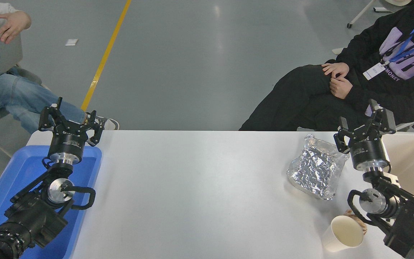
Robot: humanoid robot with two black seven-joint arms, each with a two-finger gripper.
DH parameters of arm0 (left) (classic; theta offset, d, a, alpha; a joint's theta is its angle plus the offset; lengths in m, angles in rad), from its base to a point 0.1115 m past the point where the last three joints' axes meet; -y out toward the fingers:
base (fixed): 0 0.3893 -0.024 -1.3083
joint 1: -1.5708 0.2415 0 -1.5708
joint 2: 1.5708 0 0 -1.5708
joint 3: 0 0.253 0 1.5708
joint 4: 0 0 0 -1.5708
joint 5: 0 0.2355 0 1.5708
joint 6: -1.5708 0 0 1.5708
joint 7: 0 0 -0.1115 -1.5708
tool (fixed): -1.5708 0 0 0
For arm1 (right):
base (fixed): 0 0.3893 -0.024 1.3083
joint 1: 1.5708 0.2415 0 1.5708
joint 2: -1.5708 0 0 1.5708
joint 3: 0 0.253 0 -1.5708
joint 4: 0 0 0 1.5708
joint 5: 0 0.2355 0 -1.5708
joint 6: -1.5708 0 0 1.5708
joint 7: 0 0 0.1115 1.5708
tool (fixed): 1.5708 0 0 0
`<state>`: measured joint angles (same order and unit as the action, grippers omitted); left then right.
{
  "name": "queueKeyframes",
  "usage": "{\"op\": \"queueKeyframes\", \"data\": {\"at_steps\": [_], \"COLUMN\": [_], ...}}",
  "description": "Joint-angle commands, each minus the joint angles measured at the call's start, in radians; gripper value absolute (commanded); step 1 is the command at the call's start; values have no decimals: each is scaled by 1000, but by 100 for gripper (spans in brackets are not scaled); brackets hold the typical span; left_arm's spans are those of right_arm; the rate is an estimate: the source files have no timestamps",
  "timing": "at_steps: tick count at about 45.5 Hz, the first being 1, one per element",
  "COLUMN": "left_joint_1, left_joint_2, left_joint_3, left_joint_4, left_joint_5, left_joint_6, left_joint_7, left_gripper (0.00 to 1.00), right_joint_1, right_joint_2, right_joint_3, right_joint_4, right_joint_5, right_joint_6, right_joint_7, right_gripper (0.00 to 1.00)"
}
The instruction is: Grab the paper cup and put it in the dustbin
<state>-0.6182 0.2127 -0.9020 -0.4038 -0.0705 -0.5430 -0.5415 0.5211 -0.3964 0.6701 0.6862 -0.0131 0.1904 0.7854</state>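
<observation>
The cream-white paper cup [344, 233] stands upright at the table's front right, its open mouth facing up, just left of my right arm. My right gripper [365, 125] is open and empty, raised above the table's far right edge, well behind the cup and between the foil tray and the dustbin. The beige dustbin [413, 162] stands at the right edge, partly hidden by the right arm. My left gripper [71, 118] is open and empty, parked at the lower left over the blue tray.
A crinkled silver foil tray [316, 169] lies behind the cup. A brown paper ball [358, 218] peeks out behind the cup. A blue tray [23, 180] sits at the left. A person [372, 79] sits at the far right, another at the far left.
</observation>
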Motion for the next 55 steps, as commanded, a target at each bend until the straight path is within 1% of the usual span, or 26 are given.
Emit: {"op": "queueKeyframes", "data": {"at_steps": [1, 5, 8, 15, 28, 40, 49, 55], "left_joint_1": [0, 0, 0, 0, 0, 0, 0, 0], "left_joint_2": [0, -1, -1, -1, 0, 0, 0, 0], "left_joint_3": [0, 0, 0, 0, 0, 0, 0, 0], "left_joint_4": [0, 0, 0, 0, -1, -1, -1, -1], "left_joint_5": [0, 0, 0, 0, 0, 0, 0, 0], "left_joint_6": [0, 0, 0, 0, 0, 0, 0, 0], "left_joint_7": [0, 0, 0, 0, 0, 0, 0, 0], "left_gripper": [99, 99, 99, 99, 99, 99, 99, 99], "right_joint_1": [5, 8, 14, 120, 396, 687, 968, 1154], "right_joint_2": [-48, -76, -125, -280, -383, -386, -372, -297], "right_joint_3": [-24, -50, -125, -403, -934, -1432, -1763, -2021], "right_joint_4": [38, 50, 97, 191, 202, 220, 406, 542], "right_joint_5": [7, 5, 4, 4, 5, 7, 7, 7], "right_joint_6": [-2, 1, 1, 1, 0, 1, 3, 33], "right_joint_7": [0, 0, 0, 0, 0, 0, 0, 0], "right_gripper": [100, 100, 100, 100, 100, 100, 100, 100]}}
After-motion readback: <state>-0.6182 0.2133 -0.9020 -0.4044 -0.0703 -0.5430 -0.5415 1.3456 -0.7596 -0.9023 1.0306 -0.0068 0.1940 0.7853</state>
